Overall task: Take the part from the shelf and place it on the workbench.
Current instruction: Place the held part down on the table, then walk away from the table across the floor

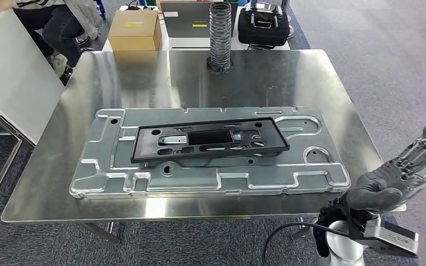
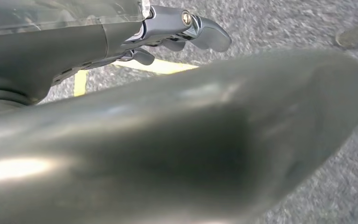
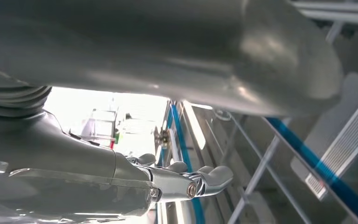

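On workbench (image 1: 344,119): black part (image 1: 208,139) atop grey panel (image 1: 211,177), placed. Right hand (image 1: 405,174) empty, fingers spread; left hand (image 2: 186,28) state unclear. Next: withdraw.

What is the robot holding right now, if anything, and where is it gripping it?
Nothing. The right hand hangs open beside the table, fingers spread and empty. The left hand holds nothing either. The black part lies on the metal plate.

My head camera looks down on the workbench (image 1: 333,100); each wrist camera sits close behind its hand's thumb (image 2: 191,140).
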